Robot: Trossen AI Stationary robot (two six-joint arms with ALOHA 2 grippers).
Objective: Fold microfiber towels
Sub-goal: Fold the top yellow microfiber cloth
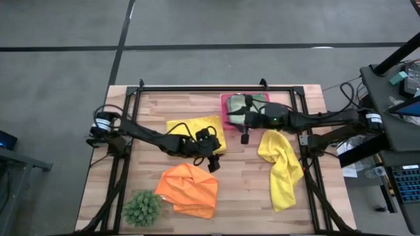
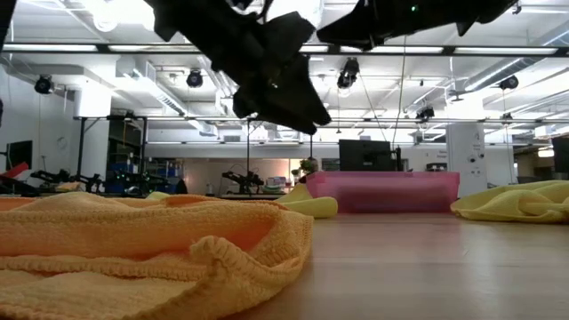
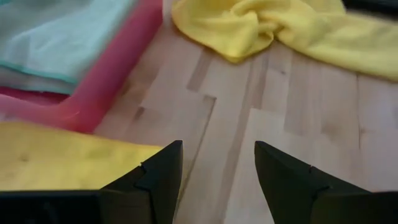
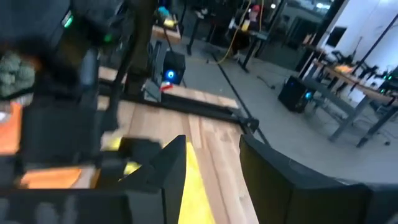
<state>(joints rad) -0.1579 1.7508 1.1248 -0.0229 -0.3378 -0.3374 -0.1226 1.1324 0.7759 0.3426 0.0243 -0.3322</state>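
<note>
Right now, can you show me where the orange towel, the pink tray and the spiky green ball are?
orange towel point(image 1: 188, 189): high view, middle of the cloth.
pink tray point(image 2: 384, 191): low view, its front wall.
spiky green ball point(image 1: 142, 208): high view, its centre.

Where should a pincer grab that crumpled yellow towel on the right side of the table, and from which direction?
Probably best at the lower end of the crumpled yellow towel, nearest the table's front edge, coming straight down from above. It lies as a long bunched strip on the table, and that end tapers thin and free, with bare wood around it.
</note>
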